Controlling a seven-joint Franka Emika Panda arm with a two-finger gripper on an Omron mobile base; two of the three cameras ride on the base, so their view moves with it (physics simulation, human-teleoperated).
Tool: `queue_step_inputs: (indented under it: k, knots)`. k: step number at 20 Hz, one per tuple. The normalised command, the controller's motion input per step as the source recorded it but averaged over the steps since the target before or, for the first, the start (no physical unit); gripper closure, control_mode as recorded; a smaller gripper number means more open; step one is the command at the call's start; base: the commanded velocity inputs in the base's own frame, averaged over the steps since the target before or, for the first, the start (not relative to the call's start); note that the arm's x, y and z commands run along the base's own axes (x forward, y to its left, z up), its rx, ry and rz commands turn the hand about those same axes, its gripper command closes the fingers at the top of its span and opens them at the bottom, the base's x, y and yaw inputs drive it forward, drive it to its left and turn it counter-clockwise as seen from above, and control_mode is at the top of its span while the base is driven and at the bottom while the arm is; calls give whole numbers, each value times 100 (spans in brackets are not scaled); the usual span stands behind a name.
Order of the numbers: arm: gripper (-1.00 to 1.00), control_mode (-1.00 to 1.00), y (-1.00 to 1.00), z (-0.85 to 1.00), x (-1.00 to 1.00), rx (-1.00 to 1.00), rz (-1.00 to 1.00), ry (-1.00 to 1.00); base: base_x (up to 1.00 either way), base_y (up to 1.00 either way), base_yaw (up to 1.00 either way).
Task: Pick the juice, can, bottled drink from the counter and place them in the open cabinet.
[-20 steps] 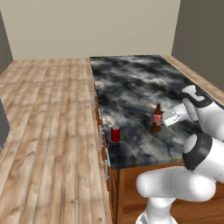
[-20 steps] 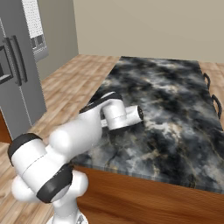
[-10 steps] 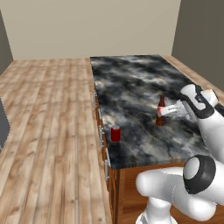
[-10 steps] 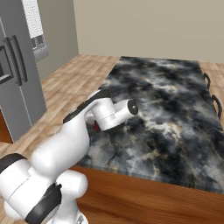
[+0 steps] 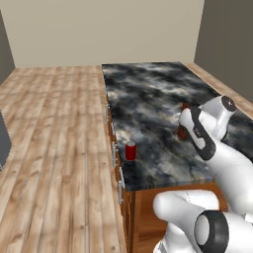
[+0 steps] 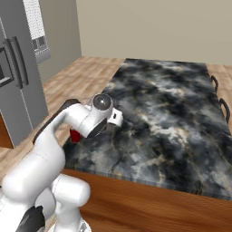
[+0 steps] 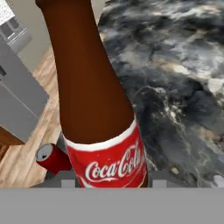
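Note:
My gripper [image 7: 113, 182] is shut on the bottled drink [image 7: 94, 96], a slim dark brown bottle with a red label that stands close before the hand camera. In the left base view the bottled drink [image 5: 183, 131] peeks out behind my wrist over the right part of the marbled counter [image 5: 148, 94]. The small red can [image 5: 130, 150] stands upright near the counter's left front edge, apart from the gripper; the can [image 7: 53, 158] also shows lower left of the bottle, and the can [image 6: 74, 135] shows behind my forearm. The juice and the open cabinet are out of view.
A tall grey fridge [image 6: 18, 86] stands across the wooden floor [image 5: 54, 128] to the counter's left. Drawers with silver handles [image 5: 114, 152] run under the counter's left edge. Dark chair backs [image 6: 218, 93] line its far right side.
The forearm has swung across in front of the base cameras. The bottled drink has shifted a little right and away with the gripper. The can has not moved.

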Motion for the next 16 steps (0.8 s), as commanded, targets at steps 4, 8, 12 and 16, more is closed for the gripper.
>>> queue_step_inputs:
  k: [4,8,12,16]
  knots:
    - [100,-100,0,70,-47,-17,-35,6,0,0,0]
    - [100,-100,0,77,-74,-6,-31,0,0,0,0]
    - [100,-100,0,68,-67,-3,-26,0,0,0,0]
    - [100,-100,5,64,-54,-2,-20,0,0,0,0]
